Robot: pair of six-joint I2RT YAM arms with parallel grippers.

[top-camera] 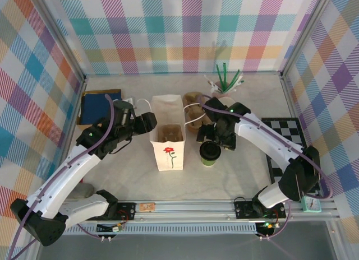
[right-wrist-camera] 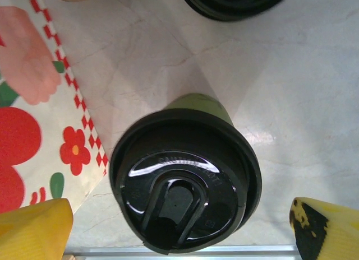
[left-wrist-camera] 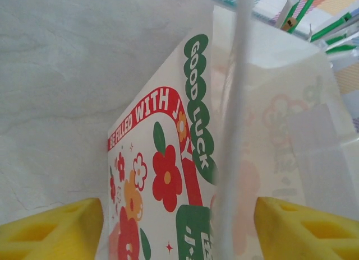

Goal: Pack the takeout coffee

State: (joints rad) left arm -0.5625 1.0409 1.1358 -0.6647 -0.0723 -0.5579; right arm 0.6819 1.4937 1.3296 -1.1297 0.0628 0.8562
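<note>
Just right of the white paper bag (top-camera: 168,154), the takeout coffee (top-camera: 210,152) is seen standing upright and capped. The right gripper (right-wrist-camera: 179,229) is held open above it, one finger at each side of the cup, neither touching. At the bag's left rim, the left gripper (left-wrist-camera: 179,232) is spread open, and the bag's handle (left-wrist-camera: 233,131) is seen between its fingers.

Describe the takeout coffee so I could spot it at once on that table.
Find the tall white paper bag with red flowers, standing in the middle of the table. Just right of it in the overhead view stands the takeout coffee. It is a short green cup capped with a round black lid, far lower than the bag.
</note>
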